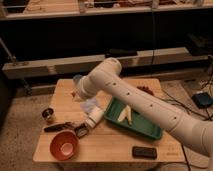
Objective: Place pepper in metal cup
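Two things flank the shut claw (82,131) (well above the worktop (115,145)): metal cup (48,114) left, green tray (145,126) right.

We're in a lab or workshop space here: a light wooden table (150,145) standing on a speckled hard floor. Right behind that table run long dark metal shelving rails (100,62), and off to the table's right, cables trail to a dark box (204,100) on the floor.

Dim warm indoor light, soft blur throughout, dark shadowed shelving behind, lit wooden table (150,145), hand (82,131) indistinct
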Robot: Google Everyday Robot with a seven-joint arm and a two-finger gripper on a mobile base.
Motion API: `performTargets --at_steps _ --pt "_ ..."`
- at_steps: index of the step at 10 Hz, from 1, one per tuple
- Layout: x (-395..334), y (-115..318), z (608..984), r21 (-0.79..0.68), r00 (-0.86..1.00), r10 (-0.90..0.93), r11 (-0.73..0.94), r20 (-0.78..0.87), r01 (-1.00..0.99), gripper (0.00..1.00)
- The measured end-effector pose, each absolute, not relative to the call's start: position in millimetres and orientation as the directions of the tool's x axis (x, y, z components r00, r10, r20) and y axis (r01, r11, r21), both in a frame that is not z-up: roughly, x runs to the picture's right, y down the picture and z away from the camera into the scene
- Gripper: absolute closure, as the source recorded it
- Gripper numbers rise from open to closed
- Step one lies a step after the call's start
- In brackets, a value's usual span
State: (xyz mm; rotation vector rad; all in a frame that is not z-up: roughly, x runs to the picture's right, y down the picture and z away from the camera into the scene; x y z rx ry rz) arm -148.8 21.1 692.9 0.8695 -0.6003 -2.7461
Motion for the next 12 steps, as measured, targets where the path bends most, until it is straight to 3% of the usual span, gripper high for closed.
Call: performTargets --at_steps 2,4,12 --pt "-177.6 11.9 704.0 0.543 -0.727 -0.520 -0.805 -0.449 0.240 1.00" --pt "-193.2 6.8 710.8 0.585 -0.668 -0.610 -0.750 -0.427 0.310 1.00" --pt "-277.9 3.9 722.7 0.655 -0.609 -0.613 -0.730 -0.503 0.194 1.00"
